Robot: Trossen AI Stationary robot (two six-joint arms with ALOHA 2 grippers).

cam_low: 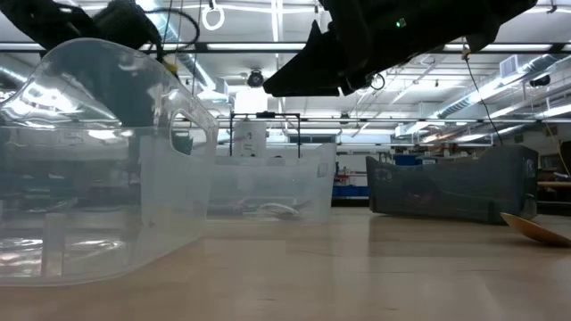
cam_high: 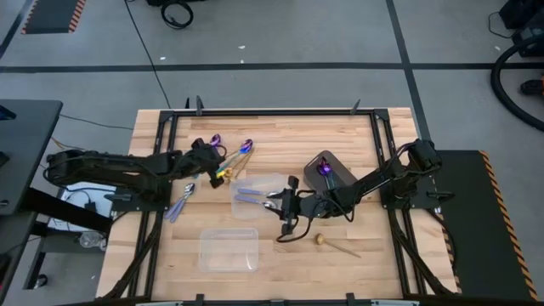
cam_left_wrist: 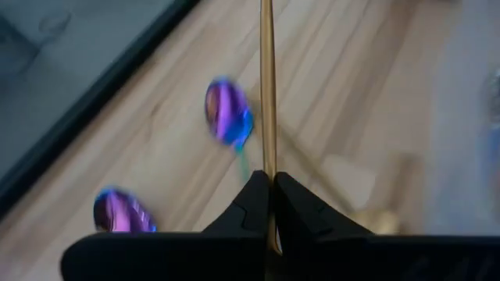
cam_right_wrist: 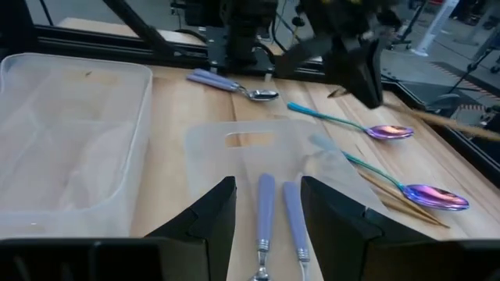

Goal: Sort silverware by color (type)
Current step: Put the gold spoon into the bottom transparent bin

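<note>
A gold spoon point(cam_left_wrist: 267, 86) is pinched in the left gripper point(cam_left_wrist: 271, 186) jaws; right gripper point(cam_right_wrist: 268, 204) jaws gape empty.

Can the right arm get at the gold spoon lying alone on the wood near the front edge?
Probably yes. The gold spoon lies uncovered beside the open right gripper, with bare wooden table around it.

two clear trays point(cam_high: 229, 248), one dark tray point(cam_high: 330, 170), and three iridescent spoons point(cam_right_wrist: 388, 132) show.
</note>
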